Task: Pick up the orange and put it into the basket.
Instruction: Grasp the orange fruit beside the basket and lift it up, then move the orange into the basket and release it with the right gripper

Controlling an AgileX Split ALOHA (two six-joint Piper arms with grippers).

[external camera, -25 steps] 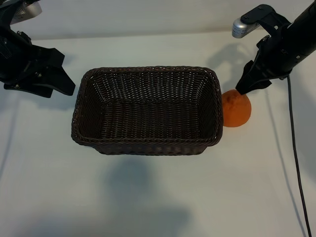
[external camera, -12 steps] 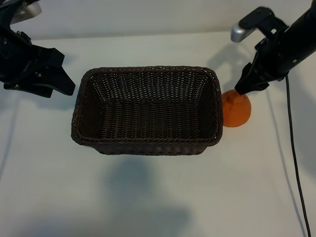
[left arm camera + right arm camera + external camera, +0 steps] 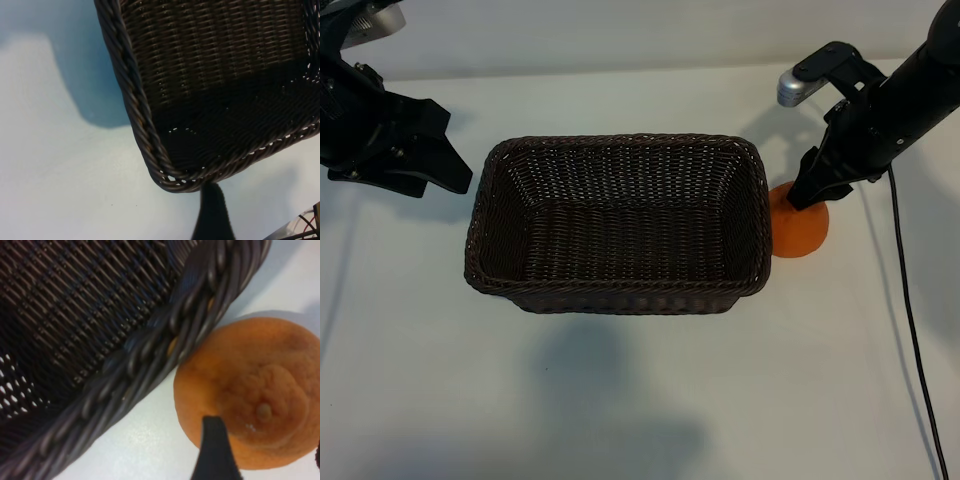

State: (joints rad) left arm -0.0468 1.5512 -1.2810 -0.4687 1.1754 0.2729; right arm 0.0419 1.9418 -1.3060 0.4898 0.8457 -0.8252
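- My right gripper (image 3: pixel 807 196) is right over the orange (image 3: pixel 801 233), pointing steeply down, jaws apart and holding nothing; one finger (image 3: pixel 214 450) crosses the fruit's skin in the wrist view, contact I can't confirm.
- The orange sits on the white table (image 3: pixel 640 400), tucked against the basket (image 3: pixel 617 222) outer wall on the right arm's side; in the right wrist view it looks pressed up to the braided rim (image 3: pixel 165 335), knobby stem end up.
- Basket sits mid-table between the two arms, upright; I see only bare dark weave inside, floor and sloping sides, in all three views.
- My left gripper (image 3: pixel 455 170) is parked past the basket's opposite end, off the wicker, jaws wide, holding nothing.
- A black cable (image 3: pixel 910 330) trails across the table below the right arm.
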